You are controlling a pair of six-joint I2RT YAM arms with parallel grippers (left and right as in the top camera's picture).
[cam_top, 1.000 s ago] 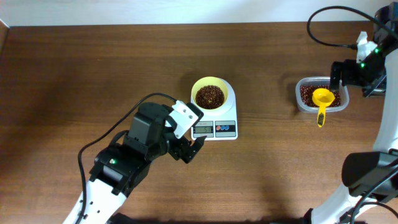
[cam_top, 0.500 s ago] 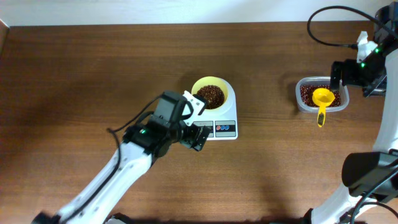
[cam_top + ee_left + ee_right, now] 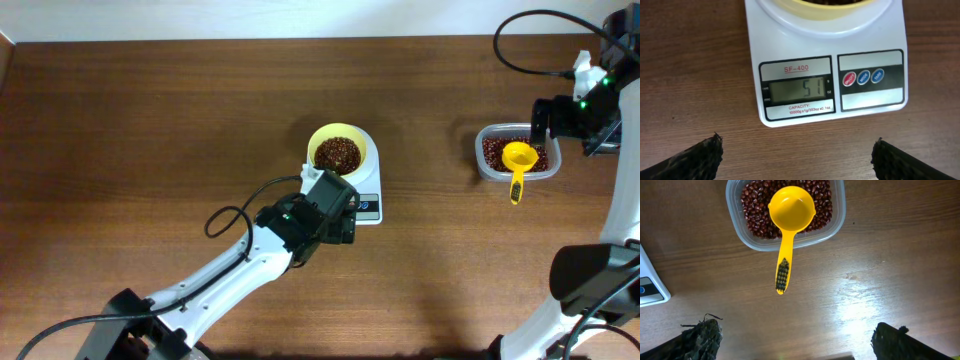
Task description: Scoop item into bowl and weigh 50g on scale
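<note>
— Moved up to the scale (image 3: pixel 834 110), the left gripper (image 3: pixel 797 150) was held wide over its near edge.
— Beans (image 3: pixel 337 154) were seen in the bowl (image 3: pixel 318 137) on it; the right gripper (image 3: pixel 797 335) was spread wide.

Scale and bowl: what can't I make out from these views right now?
- Overhead: the display of the scale is covered by the left arm.
- Left wrist: the bowl is cut off by the top edge, so its fill cannot be judged; the unit marks beside the digits are too small.
- Right wrist: only a corner of the scale shows, at the left edge.
- Wrist views: left fingers and right fingers run off the bottom edge.
</note>
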